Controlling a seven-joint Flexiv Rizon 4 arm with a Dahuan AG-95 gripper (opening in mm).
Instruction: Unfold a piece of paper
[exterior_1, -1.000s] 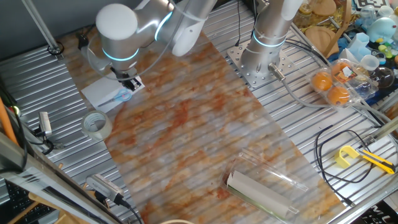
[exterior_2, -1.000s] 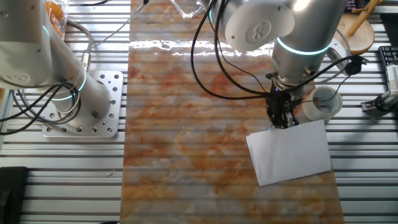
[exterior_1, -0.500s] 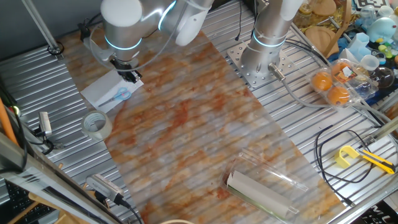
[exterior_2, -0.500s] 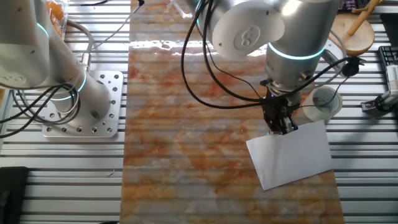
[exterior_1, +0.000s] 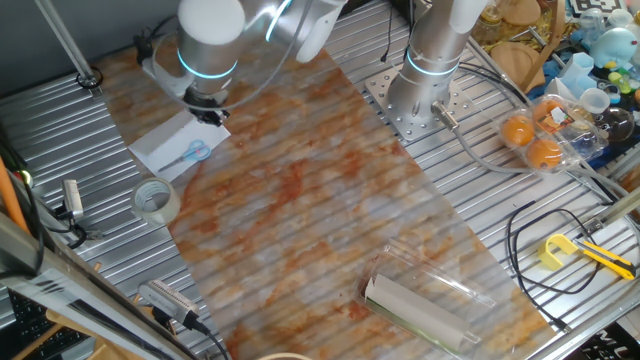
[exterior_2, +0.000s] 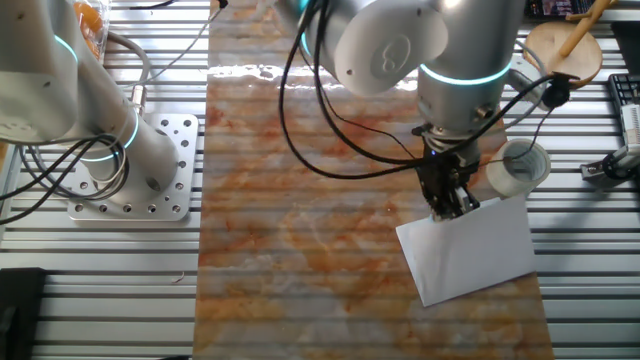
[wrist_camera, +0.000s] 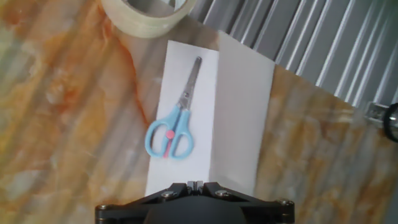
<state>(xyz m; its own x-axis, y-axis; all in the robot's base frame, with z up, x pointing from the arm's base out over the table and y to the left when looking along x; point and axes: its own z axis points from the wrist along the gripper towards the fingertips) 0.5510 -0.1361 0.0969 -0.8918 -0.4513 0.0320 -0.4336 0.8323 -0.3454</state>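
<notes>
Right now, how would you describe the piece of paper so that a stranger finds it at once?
Start from the long orange marbled mat. At the corner beside the translucent tape roll lies the piece of paper. Unlike the rolled sheet in clear plastic at the other end, it is white, creased lengthwise and shows small blue-handled scissors.

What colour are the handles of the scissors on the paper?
Light blue, with a pink pivot; hand view shows it best.
</notes>
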